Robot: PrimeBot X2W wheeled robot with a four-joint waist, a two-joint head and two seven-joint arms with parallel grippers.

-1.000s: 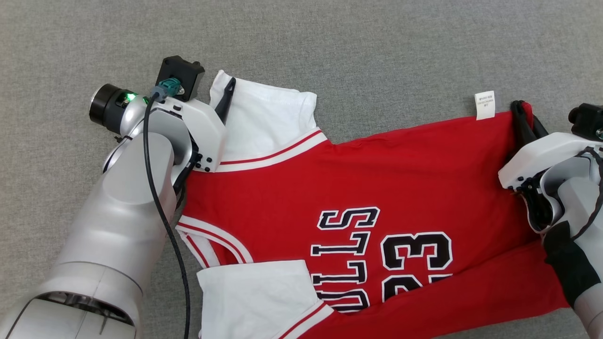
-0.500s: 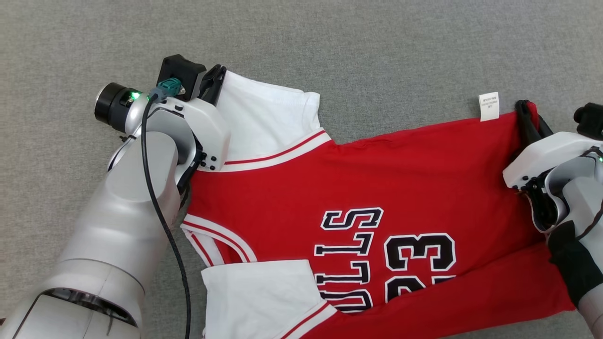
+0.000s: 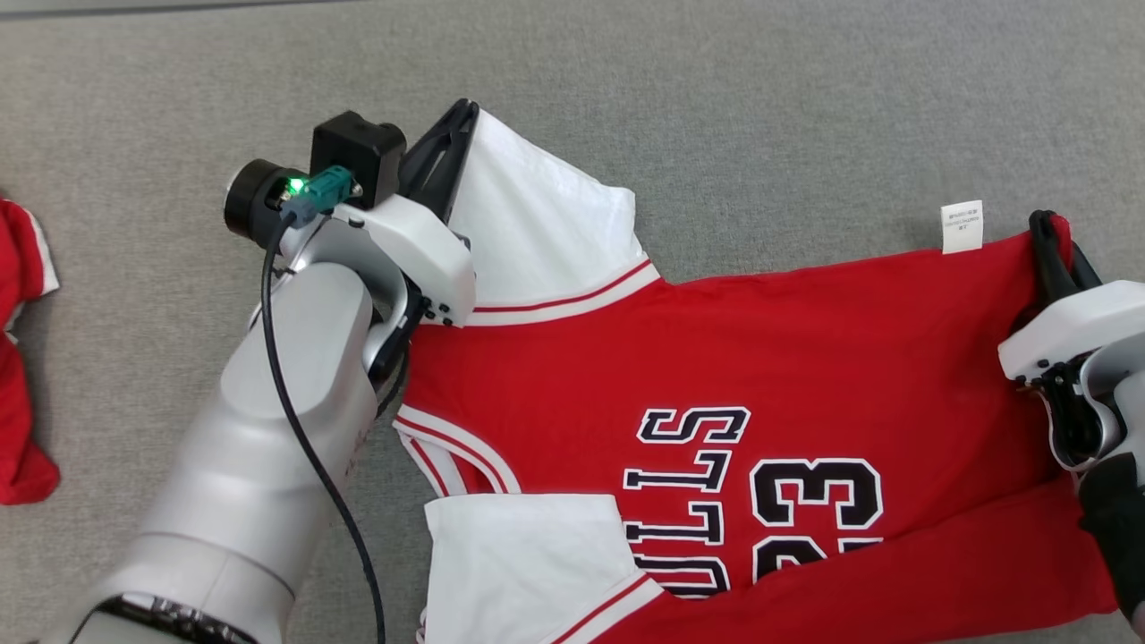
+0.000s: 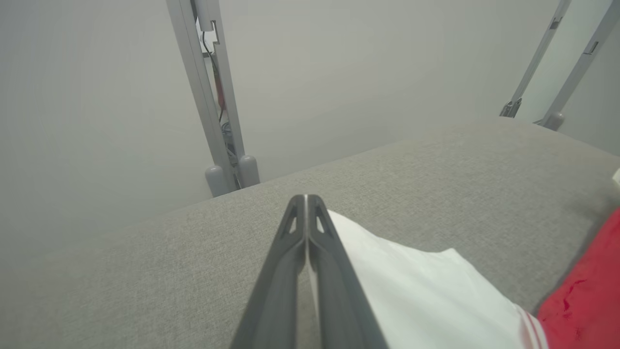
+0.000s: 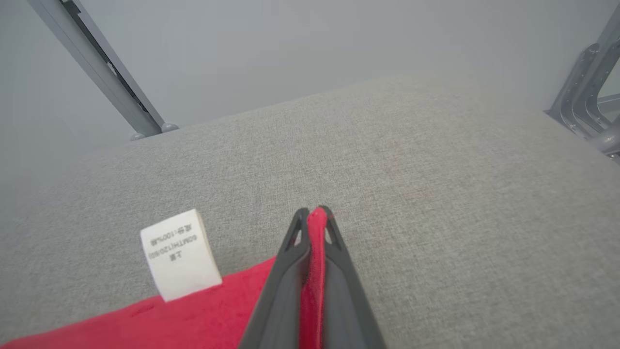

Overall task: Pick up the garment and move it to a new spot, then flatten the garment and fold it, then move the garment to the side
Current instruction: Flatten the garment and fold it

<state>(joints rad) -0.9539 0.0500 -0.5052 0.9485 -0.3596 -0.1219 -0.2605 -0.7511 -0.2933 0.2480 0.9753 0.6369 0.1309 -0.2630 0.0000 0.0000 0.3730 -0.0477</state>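
While both grippers pinch it, I see one red jersey [image 3: 805,358] spread on the grey surface [image 3: 716,107], its long axis running from my left gripper [image 3: 467,109] to my right gripper [image 3: 1042,219], collar [image 3: 456,447] toward the left one. Left fingers [image 4: 276,281] are closed on one of two white sleeves [image 3: 546,215]; right fingers [image 5: 281,291] clamp the hem corner, just beside one label [image 3: 962,226]. Wrist views add metal frame posts [image 4: 201,97]; the head view adds lettering [image 3: 716,483].
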